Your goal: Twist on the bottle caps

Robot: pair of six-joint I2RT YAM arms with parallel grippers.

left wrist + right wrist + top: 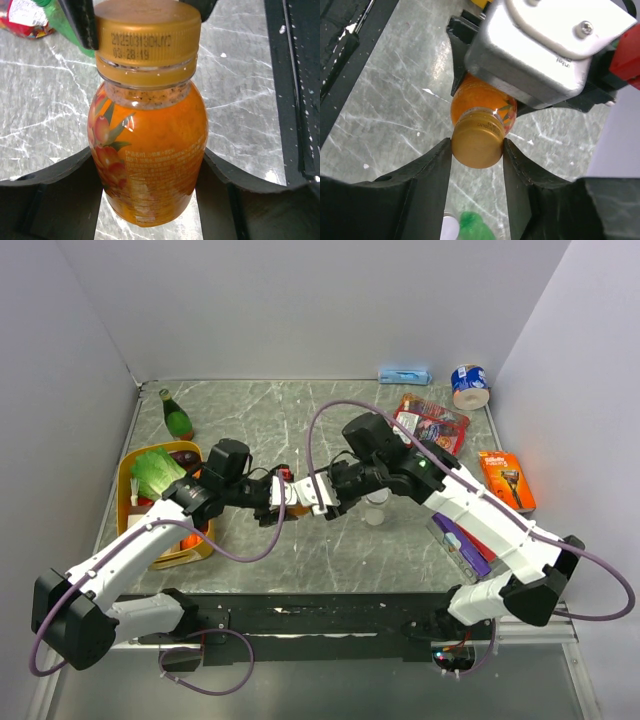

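Note:
The orange bottle (150, 145) is held off the marble table between my two grippers, its gold cap (147, 35) sitting on the neck. My left gripper (148, 161) is shut on the bottle's body. My right gripper (476, 146) is shut on the gold cap (476, 139), one finger on each side. In the top view the two grippers (285, 498) (325, 492) meet at the table's middle and hide the bottle. The clear bottle (377, 508) stands just right of them. A bright green bottle (62, 25) shows behind the cap. A blurred green shape (477, 227) lies below.
A yellow tray (128, 502) with greens sits at the left, and the dark-green bottle with a red label (177, 417) behind it. A snack packet (432, 423), a can (469, 386), an orange box (507, 480) and a purple item (462, 540) lie at the right.

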